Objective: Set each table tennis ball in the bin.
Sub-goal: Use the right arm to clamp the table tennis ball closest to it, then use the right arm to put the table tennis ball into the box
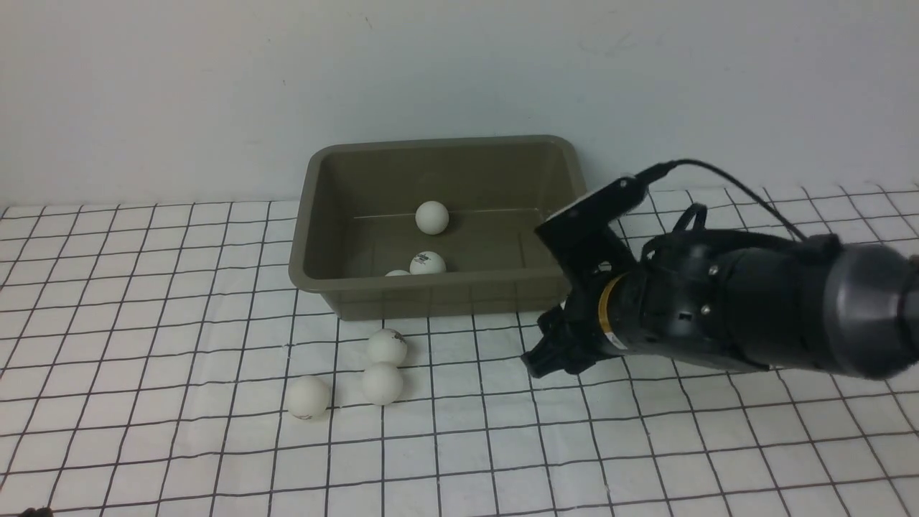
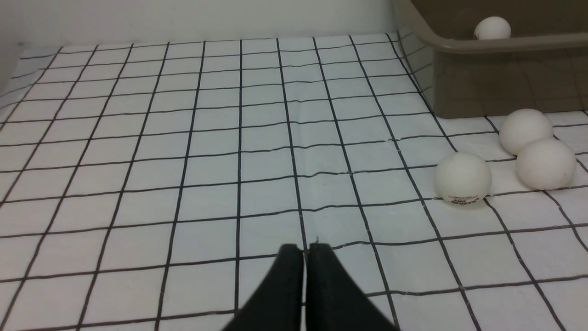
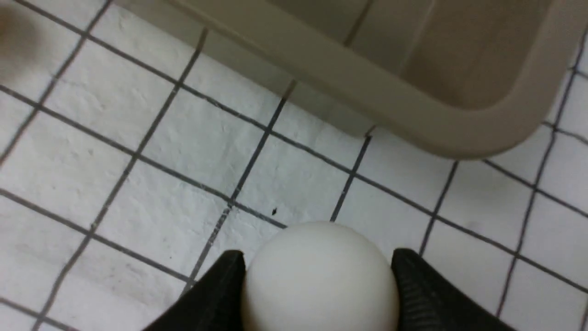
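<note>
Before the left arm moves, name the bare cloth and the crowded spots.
Bare: cloth left of the bin and the three loose balls. Crowded: in front of the bin, with those balls and the right gripper.

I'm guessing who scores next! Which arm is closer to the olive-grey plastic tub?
Right: the right gripper, fingers around a small white ball, is beside the olive-grey plastic tub's front right corner. The left gripper, shut, sits far off across the checked cloth.
</note>
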